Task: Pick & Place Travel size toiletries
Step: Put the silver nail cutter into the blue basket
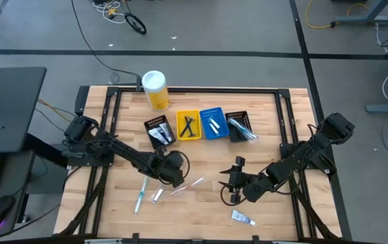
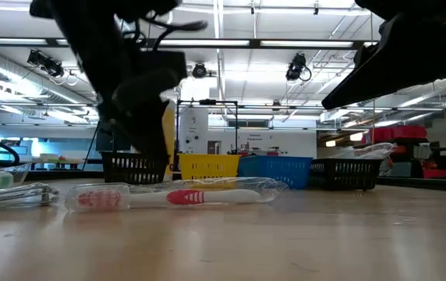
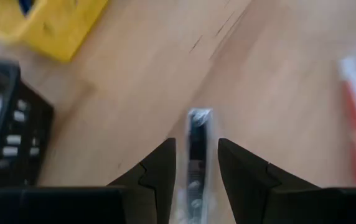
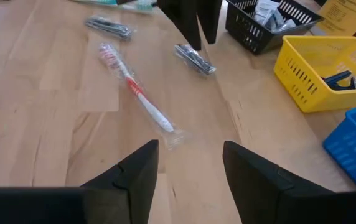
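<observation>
My left gripper hangs open, pointing steeply down, just over a dark nail clipper in a clear wrapper. The nail clipper lies flat on the wooden table, and the fingers stand on either side of it without touching. A pink toothbrush in a clear wrapper lies between the two grippers. My right gripper is open and empty, right of the toothbrush. Another wrapped nail clipper, a teal toothbrush and a white tube lie loose on the table.
Four small bins stand in a row at the table's far middle: black, yellow, blue, black, each holding items. A yellow canister with a white lid stands at the far edge.
</observation>
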Controlling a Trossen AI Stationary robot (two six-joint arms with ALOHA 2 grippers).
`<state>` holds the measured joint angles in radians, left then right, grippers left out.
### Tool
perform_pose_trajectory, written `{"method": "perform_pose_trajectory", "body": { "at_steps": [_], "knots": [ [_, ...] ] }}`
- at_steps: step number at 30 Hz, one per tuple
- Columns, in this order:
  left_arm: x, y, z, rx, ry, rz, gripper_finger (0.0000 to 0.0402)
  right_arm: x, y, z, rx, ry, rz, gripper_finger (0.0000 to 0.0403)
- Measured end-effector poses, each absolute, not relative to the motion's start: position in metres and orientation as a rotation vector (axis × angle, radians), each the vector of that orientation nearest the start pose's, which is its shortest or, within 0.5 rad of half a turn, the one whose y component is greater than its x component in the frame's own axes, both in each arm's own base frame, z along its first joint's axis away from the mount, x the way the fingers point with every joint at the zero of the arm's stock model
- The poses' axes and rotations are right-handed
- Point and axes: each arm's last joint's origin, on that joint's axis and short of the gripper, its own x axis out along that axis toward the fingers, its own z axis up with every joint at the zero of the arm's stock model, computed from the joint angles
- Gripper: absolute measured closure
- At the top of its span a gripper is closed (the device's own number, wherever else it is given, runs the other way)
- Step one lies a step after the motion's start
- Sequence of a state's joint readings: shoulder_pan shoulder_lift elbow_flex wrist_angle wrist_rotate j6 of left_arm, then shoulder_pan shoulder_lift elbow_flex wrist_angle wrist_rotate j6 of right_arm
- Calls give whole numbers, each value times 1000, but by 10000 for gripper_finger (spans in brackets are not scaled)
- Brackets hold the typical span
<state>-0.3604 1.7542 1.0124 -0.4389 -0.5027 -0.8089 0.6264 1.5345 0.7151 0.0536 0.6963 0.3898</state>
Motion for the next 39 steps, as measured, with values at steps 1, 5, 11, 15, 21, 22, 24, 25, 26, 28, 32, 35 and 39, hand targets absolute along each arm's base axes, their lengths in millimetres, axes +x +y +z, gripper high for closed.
{"method": "perform_pose_trajectory", "body": {
  "at_steps": [1,5,11,15,21,22,24,25,26,28,32,35,39],
  "knots": [
    [307,-99,152,-250,937,540,274,244,152,167,-96,576,-183,214],
    [301,-93,137,-282,973,497,274,246,148,167,-93,576,-196,214],
    [296,-91,125,-278,940,450,274,247,146,167,-89,576,-204,214],
    [292,-88,120,-290,951,452,275,247,147,167,-85,579,-196,214],
    [288,-87,117,-274,962,442,319,248,147,167,-66,584,-169,214],
    [288,-87,117,-273,958,441,330,249,147,167,-65,582,-169,214],
    [291,-88,118,-258,942,421,351,250,146,168,-58,574,-171,214],
    [294,-88,119,-245,929,405,359,251,145,168,-49,565,-175,214],
    [296,-89,120,-234,914,387,365,253,144,169,-37,552,-178,214],
    [301,-90,123,-204,884,369,371,258,141,168,-18,534,-194,214],
    [311,-93,134,-149,800,365,360,268,131,164,-5,524,-235,214],
    [318,-98,144,-79,746,349,352,274,120,159,-8,542,-276,214],
    [327,-103,158,0,706,311,360,281,106,156,16,565,-285,214]
  ]
}}
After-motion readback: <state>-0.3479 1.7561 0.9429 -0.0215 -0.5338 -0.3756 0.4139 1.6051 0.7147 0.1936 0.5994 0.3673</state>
